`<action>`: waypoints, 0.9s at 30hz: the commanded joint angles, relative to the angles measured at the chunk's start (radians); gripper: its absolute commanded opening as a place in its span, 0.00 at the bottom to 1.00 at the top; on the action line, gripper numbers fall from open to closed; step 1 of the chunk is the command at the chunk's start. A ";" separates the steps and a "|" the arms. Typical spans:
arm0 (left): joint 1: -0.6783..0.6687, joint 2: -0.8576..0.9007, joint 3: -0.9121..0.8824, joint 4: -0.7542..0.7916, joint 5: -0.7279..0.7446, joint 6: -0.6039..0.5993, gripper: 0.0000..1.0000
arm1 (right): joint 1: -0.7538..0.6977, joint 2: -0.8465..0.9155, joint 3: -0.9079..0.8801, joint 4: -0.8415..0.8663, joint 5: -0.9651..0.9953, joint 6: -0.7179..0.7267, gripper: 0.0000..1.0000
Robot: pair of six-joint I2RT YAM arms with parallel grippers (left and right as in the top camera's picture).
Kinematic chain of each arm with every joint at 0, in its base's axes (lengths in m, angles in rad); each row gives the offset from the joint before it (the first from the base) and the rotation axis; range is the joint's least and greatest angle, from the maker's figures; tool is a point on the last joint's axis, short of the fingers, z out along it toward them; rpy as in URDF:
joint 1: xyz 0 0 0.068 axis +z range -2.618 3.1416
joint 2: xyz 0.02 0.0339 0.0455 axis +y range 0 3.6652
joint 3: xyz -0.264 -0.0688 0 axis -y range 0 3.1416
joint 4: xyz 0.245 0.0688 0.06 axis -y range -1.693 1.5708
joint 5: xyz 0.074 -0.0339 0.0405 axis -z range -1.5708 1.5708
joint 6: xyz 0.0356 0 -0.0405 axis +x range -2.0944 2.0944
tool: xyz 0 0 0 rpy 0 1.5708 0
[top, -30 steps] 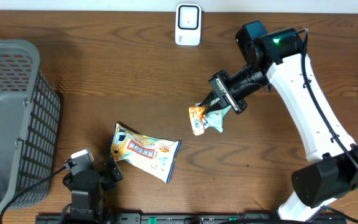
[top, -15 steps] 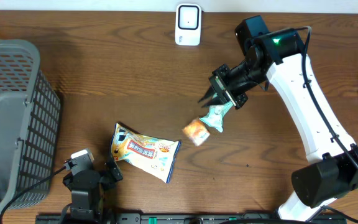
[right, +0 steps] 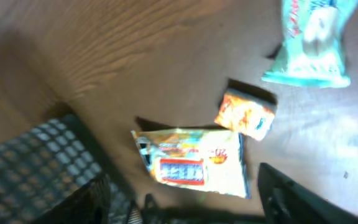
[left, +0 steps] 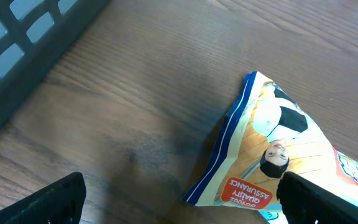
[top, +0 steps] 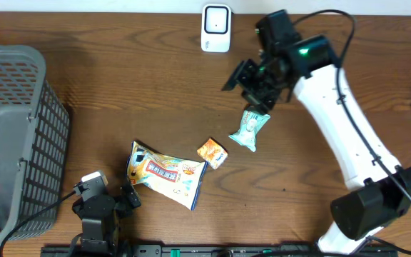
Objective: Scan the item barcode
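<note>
Your right gripper (top: 250, 84) hangs empty, jaws apart; left gripper (left: 188, 202) is spread too. Teal packet (top: 250, 130) lies on the table (top: 120, 93) just below the right one, well apart from the scanner (top: 215, 28). Risk: barcode face-down so no read, or you grab the orange packet (top: 211, 153) nearby instead.

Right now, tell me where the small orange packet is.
Overhead view: the small orange packet lies on the table near the centre, between the large yellow snack bag and the teal packet.
</note>
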 commanded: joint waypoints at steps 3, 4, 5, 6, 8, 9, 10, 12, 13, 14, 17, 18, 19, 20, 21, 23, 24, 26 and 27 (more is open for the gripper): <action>0.002 -0.002 0.000 -0.070 -0.006 0.021 0.98 | 0.134 0.099 0.000 0.082 0.098 -0.015 0.73; 0.002 -0.002 0.000 -0.070 -0.006 0.021 0.98 | 0.151 0.122 0.000 0.097 0.098 -0.014 0.73; 0.002 -0.002 0.000 -0.070 -0.006 0.021 0.98 | 0.170 0.150 -0.001 0.110 0.098 -0.011 0.70; 0.002 -0.002 0.000 -0.070 -0.006 0.021 0.98 | 0.183 0.175 0.000 0.115 0.098 -0.003 0.64; 0.002 -0.002 0.000 -0.070 -0.006 0.021 0.98 | 0.212 0.246 0.000 0.114 0.098 0.042 0.55; 0.002 -0.002 0.000 -0.070 -0.006 0.021 0.98 | 0.220 0.273 -0.001 0.114 0.094 0.065 0.55; 0.002 -0.002 0.000 -0.070 -0.006 0.021 0.98 | 0.225 0.298 -0.001 0.114 0.093 0.088 0.57; 0.002 -0.002 0.000 -0.070 -0.006 0.021 0.98 | 0.230 0.338 -0.001 0.123 0.096 0.112 0.59; 0.002 -0.002 0.000 -0.070 -0.006 0.021 0.98 | 0.230 0.360 -0.001 0.134 0.093 0.112 0.59; 0.002 -0.002 0.000 -0.070 -0.006 0.021 0.98 | 0.230 0.381 -0.001 0.136 0.090 0.113 0.58; 0.002 -0.002 0.000 -0.070 -0.006 0.021 0.98 | 0.230 0.430 0.000 0.130 0.060 0.112 0.53; 0.002 -0.002 0.000 -0.070 -0.006 0.021 0.98 | 0.230 0.441 -0.001 0.127 0.045 0.112 0.52; 0.002 -0.002 0.000 -0.070 -0.006 0.021 0.98 | 0.230 0.451 0.000 0.123 0.033 0.112 0.51; 0.002 -0.002 0.000 -0.070 -0.006 0.021 0.98 | 0.230 0.457 -0.001 0.112 0.035 0.112 0.51; 0.002 -0.002 0.000 -0.070 -0.006 0.021 0.98 | 0.230 0.459 -0.001 0.110 0.039 0.112 0.51; 0.002 -0.002 0.000 -0.070 -0.006 0.021 0.98 | 0.227 0.459 0.000 0.110 0.038 0.112 0.52; 0.002 -0.002 0.000 -0.070 -0.006 0.021 0.98 | 0.226 0.459 0.000 0.109 0.039 0.112 0.52; 0.002 -0.002 0.000 -0.070 -0.006 0.021 0.98 | 0.226 0.459 0.000 0.103 0.039 0.112 0.53; 0.002 -0.002 0.000 -0.070 -0.006 0.021 0.98 | 0.226 0.459 0.000 0.098 0.041 0.112 0.54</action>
